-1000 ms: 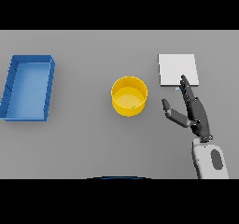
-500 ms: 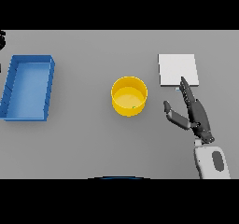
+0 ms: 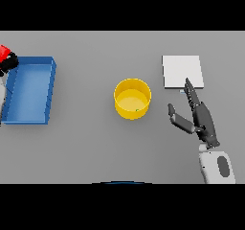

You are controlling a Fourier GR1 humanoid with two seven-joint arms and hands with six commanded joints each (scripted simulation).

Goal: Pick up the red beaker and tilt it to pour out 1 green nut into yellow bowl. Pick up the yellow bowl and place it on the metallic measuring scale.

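Observation:
The yellow bowl [image 3: 132, 98] stands at the table's middle, with a small green nut [image 3: 136, 110] inside near its front wall. The metallic scale [image 3: 182, 71], a flat pale square, lies at the right rear. My right hand [image 3: 200, 118] is open, fingers straight and pointing toward the scale's front edge, to the right of the bowl and apart from it. At the far left edge my left hand [image 3: 8, 63] is curled round the red beaker [image 3: 5, 52], only partly in view beside the blue tray's rear corner.
A blue rectangular tray [image 3: 49, 93] lies on the left side of the grey table, its inside bare.
My left hand with the red beaker has come into view at the left edge, by the tray's rear corner. The right hand has barely shifted.

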